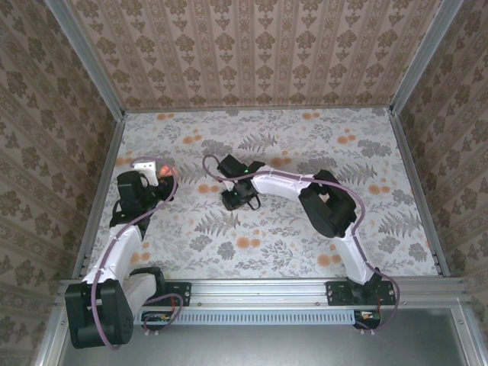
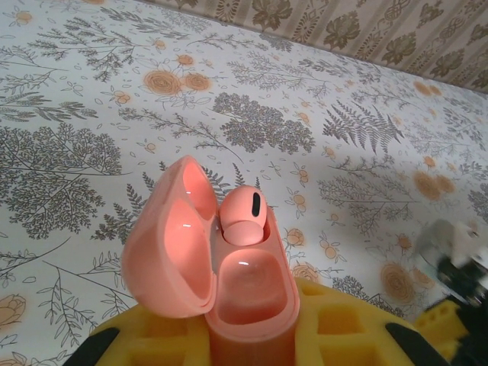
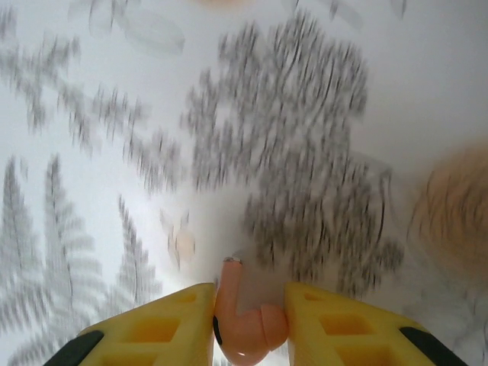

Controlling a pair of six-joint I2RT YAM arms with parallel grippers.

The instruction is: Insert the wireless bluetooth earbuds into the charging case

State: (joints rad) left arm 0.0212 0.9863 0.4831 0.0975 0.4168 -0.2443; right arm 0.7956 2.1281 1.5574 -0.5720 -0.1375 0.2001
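Floral-print tabletop (image 1: 259,255) spans the enclosure floor. The left arm (image 1: 122,244) reaches up the left side, and the right arm (image 1: 328,202) bends in toward centre. I read the left gripper (image 2: 252,339) as clamped on the charging case (image 2: 255,301), with the case upright between the yellow pads (image 2: 160,335) and raised off the print. Its lid (image 2: 171,244) is swung open to the left. One earbud (image 2: 242,217) sits in the case's far socket. The right gripper (image 3: 248,324) has its jaws narrow, pinching the second earbud (image 3: 244,332), whose stem points toward the blurred print just beyond. From above, the two grippers hang well apart.
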